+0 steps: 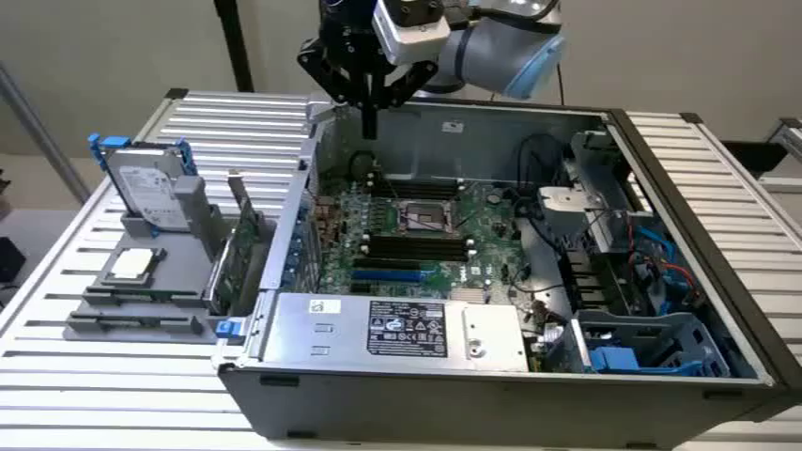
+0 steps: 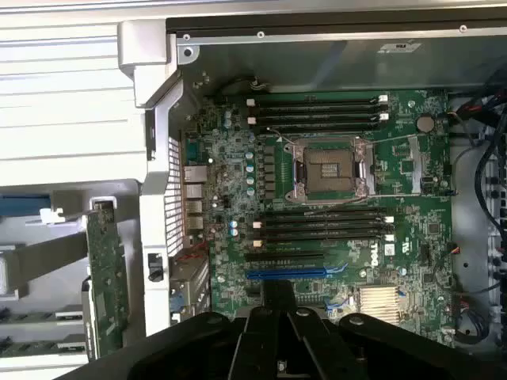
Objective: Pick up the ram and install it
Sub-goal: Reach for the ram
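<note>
My gripper (image 1: 368, 127) hangs above the far left corner of the open computer case (image 1: 652, 150). Its fingers are shut into one narrow dark stem, and nothing I can make out sits between them. In the wrist view the same stem (image 2: 278, 294) points down over the green motherboard (image 2: 412, 261). Black memory slots (image 2: 321, 226) lie just beyond it, and another group (image 2: 317, 111) lies past the processor socket (image 2: 331, 170). The ram is hidden from me. A green board (image 1: 240, 258) stands on edge in the grey holder left of the case, too edge-on to identify.
On the exterior view's left, a grey holder tray (image 1: 88, 305) carries a silver hard drive with blue rails (image 1: 145, 188) and a processor chip (image 1: 131, 266). Inside the case are a power supply (image 1: 401, 329), cables (image 1: 652, 254) and a blue-tabbed drive cage (image 1: 652, 352).
</note>
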You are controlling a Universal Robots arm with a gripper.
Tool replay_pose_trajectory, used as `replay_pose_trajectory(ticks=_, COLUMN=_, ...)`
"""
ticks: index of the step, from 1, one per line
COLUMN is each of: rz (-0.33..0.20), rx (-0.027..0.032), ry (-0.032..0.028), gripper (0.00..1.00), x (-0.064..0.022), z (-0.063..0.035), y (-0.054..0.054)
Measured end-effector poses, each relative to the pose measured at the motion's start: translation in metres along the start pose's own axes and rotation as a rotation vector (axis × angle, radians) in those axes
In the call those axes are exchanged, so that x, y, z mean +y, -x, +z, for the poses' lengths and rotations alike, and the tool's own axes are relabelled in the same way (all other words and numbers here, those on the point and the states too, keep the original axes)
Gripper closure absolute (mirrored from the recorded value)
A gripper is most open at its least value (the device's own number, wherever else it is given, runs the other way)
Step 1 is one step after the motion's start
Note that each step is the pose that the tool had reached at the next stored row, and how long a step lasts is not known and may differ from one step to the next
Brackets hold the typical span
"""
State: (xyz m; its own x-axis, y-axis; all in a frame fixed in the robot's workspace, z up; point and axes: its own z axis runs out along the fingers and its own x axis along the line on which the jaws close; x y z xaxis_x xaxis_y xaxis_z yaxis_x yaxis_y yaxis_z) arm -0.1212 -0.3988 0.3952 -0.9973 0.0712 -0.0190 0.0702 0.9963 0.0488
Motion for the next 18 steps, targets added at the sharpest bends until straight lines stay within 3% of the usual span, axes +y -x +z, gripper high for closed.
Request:
replay_pose_trajectory(ticks=12, rz=0.0, rx=0.0001, ry=-0.0003, gripper=1.0, x=-0.0001, z=-0.001, y=0.0)
replay_pose_trajectory(ticks=18, rz=0.0, rx=0.0, ry=-0.0001, gripper=1.0, x=-0.0091, z=-0.0018, y=-0.009)
